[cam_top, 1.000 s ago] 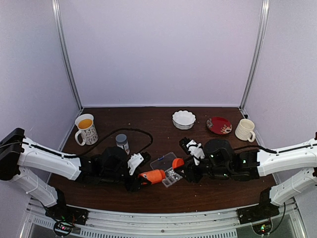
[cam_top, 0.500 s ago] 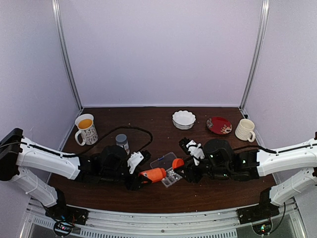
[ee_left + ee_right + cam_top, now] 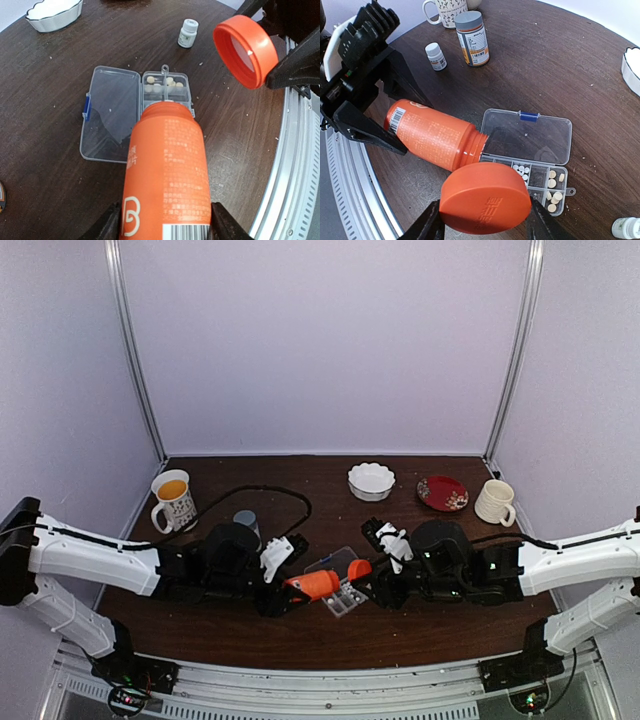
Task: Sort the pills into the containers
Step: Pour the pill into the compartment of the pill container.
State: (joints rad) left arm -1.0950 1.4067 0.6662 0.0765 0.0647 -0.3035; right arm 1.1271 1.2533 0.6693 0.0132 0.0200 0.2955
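The left gripper (image 3: 167, 222) is clamped on the orange bottle (image 3: 167, 165), which is tipped with its mouth right at the open box (image 3: 110, 120) on the worktop (image 3: 45, 75). Pills (image 3: 170, 82) sit in compartments at 12 o'clock from the mouth. The right gripper (image 3: 485, 222) is clamped on the orange cap (image 3: 485, 197).

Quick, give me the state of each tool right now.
Left tool: closed on the orange bottle.
Right tool: closed on the orange cap.
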